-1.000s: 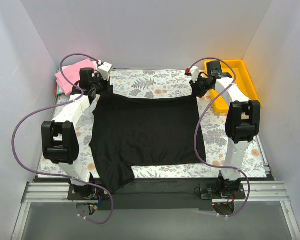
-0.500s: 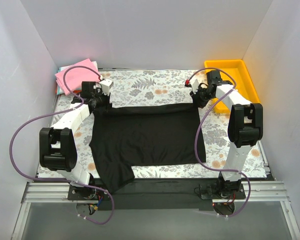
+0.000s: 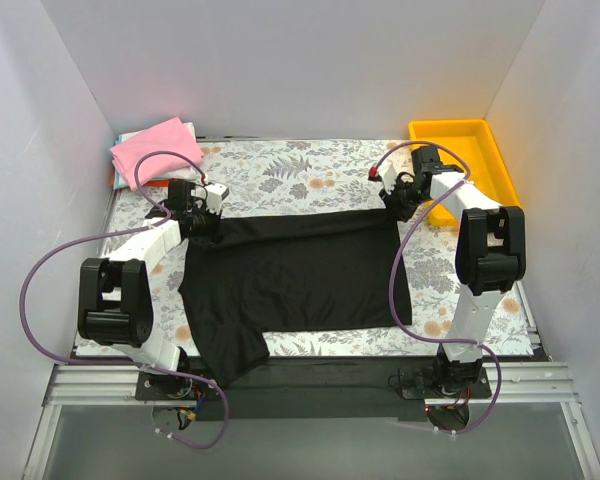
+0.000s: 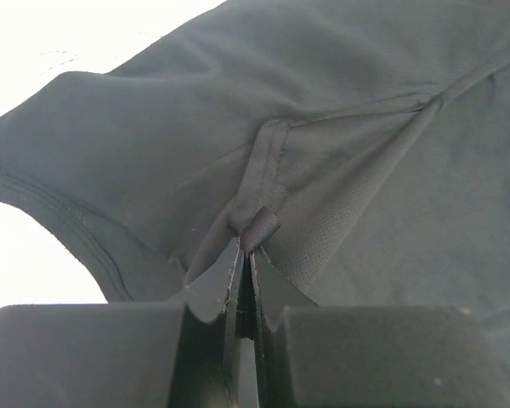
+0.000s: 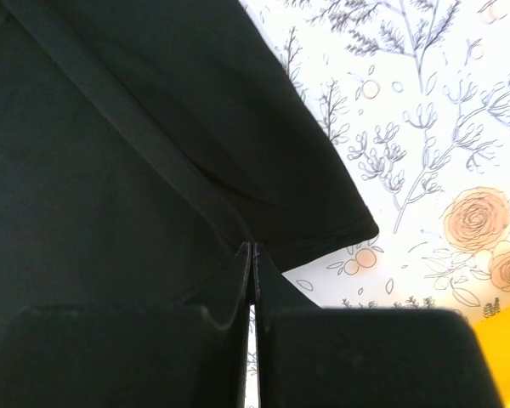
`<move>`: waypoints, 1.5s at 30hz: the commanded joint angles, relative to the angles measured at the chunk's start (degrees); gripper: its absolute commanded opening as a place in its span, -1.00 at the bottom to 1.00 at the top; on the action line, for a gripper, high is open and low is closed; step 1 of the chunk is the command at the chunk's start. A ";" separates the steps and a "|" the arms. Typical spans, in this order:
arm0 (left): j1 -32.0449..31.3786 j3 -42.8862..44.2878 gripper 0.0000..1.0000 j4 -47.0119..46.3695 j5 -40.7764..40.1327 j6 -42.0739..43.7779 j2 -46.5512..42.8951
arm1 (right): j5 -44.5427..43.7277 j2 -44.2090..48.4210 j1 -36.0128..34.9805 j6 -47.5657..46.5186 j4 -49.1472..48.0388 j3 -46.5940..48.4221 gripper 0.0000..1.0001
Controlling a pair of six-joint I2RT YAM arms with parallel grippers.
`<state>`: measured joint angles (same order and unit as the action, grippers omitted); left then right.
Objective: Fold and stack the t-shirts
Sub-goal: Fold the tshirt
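Observation:
A black t-shirt [image 3: 295, 275] lies spread on the flowered table cover, its far edge lifted and drawn toward the near side. My left gripper [image 3: 206, 222] is shut on the shirt's far left corner; in the left wrist view [image 4: 248, 246] a pinch of black cloth [image 4: 340, 127] sits between the closed jaws. My right gripper [image 3: 396, 205] is shut on the far right corner; in the right wrist view [image 5: 250, 248] the jaws meet at the black hem [image 5: 153, 153]. A folded pink t-shirt [image 3: 152, 150] lies at the back left on pale blue and orange-red cloth edges.
A yellow plastic tray [image 3: 470, 165] stands at the back right, close to my right arm. White walls enclose the table on three sides. A flowered cover [image 3: 300, 165] shows beyond the shirt. Purple cables loop beside both arms.
Both grippers have moved toward the near side, pulling the black shirt's far edge with them. The far edge now lies nearer the shirt's middle.

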<state>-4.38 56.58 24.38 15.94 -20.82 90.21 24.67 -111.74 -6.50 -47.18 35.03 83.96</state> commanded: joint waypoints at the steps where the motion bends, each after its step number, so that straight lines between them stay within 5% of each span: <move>1: -0.28 -0.33 -1.00 0.40 -1.97 1.39 -0.39 | -0.76 0.12 -0.35 -1.78 0.92 -1.08 -0.97; 10: -0.19 1.69 -0.99 4.00 -0.40 4.99 -0.04 | -1.37 -0.32 -0.79 -4.06 4.08 -0.21 -0.97; 14: -0.19 1.26 -0.65 7.25 4.70 10.09 -3.28 | -2.25 0.38 -0.88 -5.82 5.93 -0.90 -0.94; 19: -0.19 1.69 -0.23 12.08 10.24 16.85 -6.36 | -2.52 2.58 -0.79 -6.87 8.64 0.32 -0.36; 22: -0.10 3.79 -0.07 13.84 11.91 18.27 -6.90 | 0.02 3.46 -0.71 -6.35 10.93 2.95 -0.22; 29: -0.10 13.55 0.01 16.22 18.42 13.54 2.13 | 2.23 -2.07 -1.84 2.17 14.02 11.74 -0.39; 35: -0.10 17.86 -0.03 14.64 13.68 8.70 10.49 | -2.16 -6.38 -5.27 4.20 13.84 14.03 -0.56; 45: -0.10 17.61 0.06 17.63 12.44 7.54 14.99 | -5.42 -9.02 -5.98 3.76 14.02 11.58 -0.58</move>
<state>-4.40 73.52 40.95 28.91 -12.86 106.30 20.25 -122.30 -12.75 -43.46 47.92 96.47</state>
